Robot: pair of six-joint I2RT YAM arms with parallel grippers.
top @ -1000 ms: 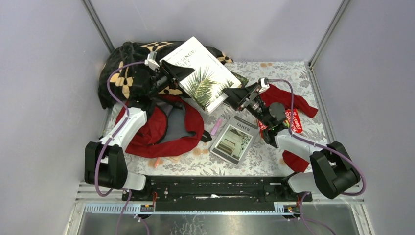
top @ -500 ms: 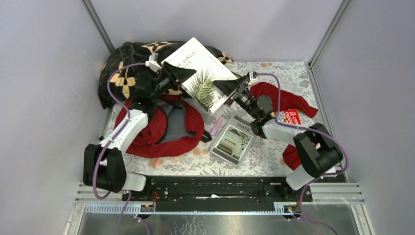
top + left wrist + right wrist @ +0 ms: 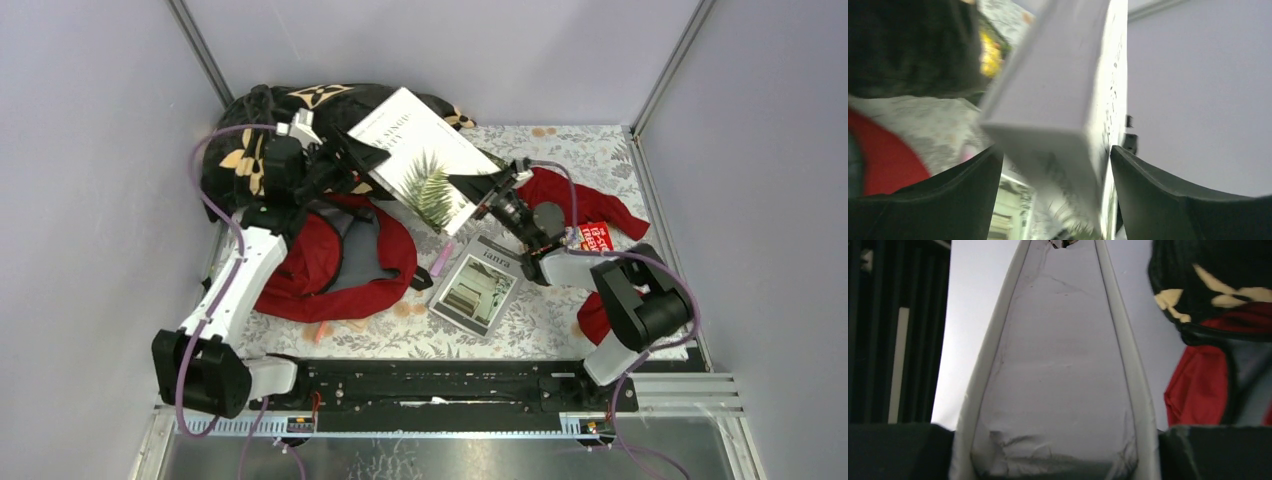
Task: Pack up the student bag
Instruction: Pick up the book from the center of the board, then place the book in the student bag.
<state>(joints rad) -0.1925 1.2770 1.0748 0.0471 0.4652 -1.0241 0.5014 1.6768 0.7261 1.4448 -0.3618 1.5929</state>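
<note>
Where the student bag lies: the student bag (image 3: 330, 300) is slumped flat on the surface (image 3: 560, 300) beside the left arm, its mouth gaping and grey lining showing.
White book: the white book (image 3: 425, 160) hangs tilted in the air just beyond the bag's far right edge, with one arm at each end.
Left tool: the left tool (image 3: 362, 155) has its fingers spread wide astride the book's corner nearest the bag. I cannot tell whether either pad touches it.
Right tool: the right tool (image 3: 492, 190) is closed to half width on the book's corner farthest from the bag, with a finger flush against each cover.
Around the bag: a black flowered blanket (image 3: 250, 140) touches its far side, a pink marker (image 3: 443, 258) lies just beside its right edge, a second book (image 3: 478, 285) lies right of that, and a red garment (image 3: 585, 205) is well apart.
Bag's handling: probably light, limp fabric that folds under any push, so the mouth will not stay open unaided.
Where to hold: the rim of the opening or a black strap, pinched and lifted so the mouth stands.
Book's handling: likely stiff, smooth and fairly weighty. Gripped by one corner, it may swing or slip.
</note>
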